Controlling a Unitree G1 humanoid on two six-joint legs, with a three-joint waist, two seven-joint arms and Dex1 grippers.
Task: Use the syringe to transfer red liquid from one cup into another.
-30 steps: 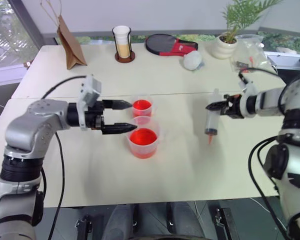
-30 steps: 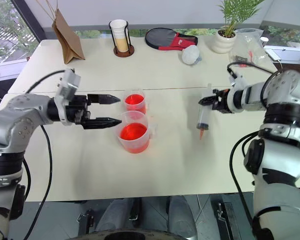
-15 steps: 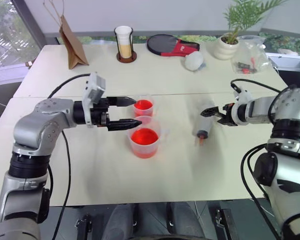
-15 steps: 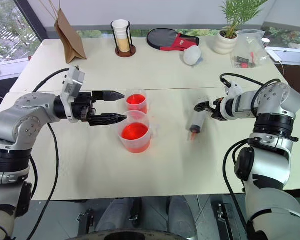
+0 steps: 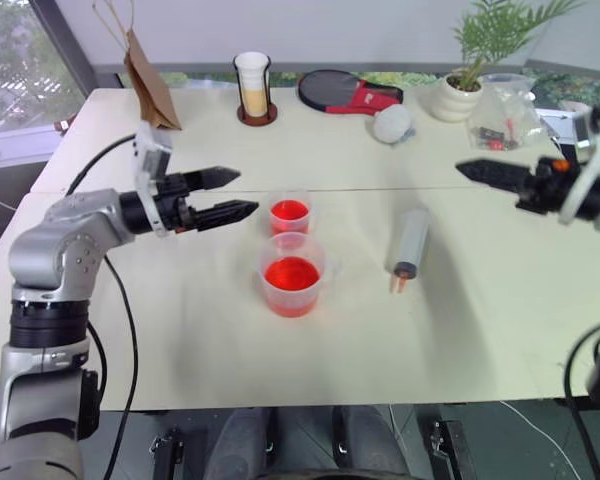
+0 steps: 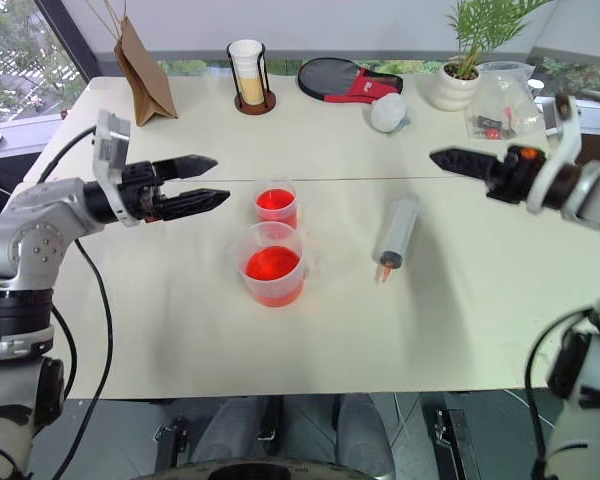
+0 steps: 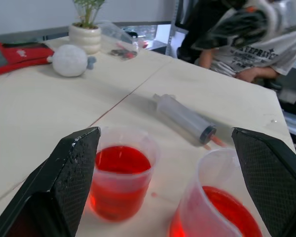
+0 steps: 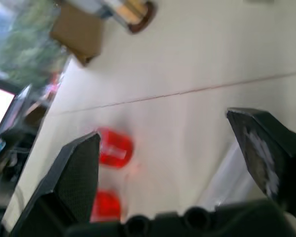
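Observation:
The syringe (image 5: pixel 410 243) lies flat on the table, its orange tip toward the near edge, with nothing touching it. To its left stands the wide clear cup (image 5: pixel 292 275) holding red liquid (image 5: pixel 290 272). Just behind it is the smaller clear cup (image 5: pixel 288 213), also with red liquid in it. My left gripper (image 5: pixel 245 192) hovers open, left of the small cup, pointing at it; the cups (image 7: pixel 121 170) show between its fingers (image 7: pixel 74 153) in the left wrist view. My right gripper (image 6: pixel 450 160) is open and empty, raised above the table to the right of the syringe.
Along the back of the table stand a brown paper bag (image 5: pixel 145 85), a tall cream-filled glass in a black holder (image 5: pixel 252 88), a red-and-black paddle (image 5: pixel 345 92), a white ball (image 5: pixel 390 123), a potted plant (image 5: pixel 455 95) and a plastic bag (image 5: pixel 505 115). A person (image 7: pixel 246 44) sits beyond the table's right end.
My right gripper opened and let the syringe go; it now lies on the table. The right arm rose and drew back to the right. My left gripper pulled slightly left, away from the cups.

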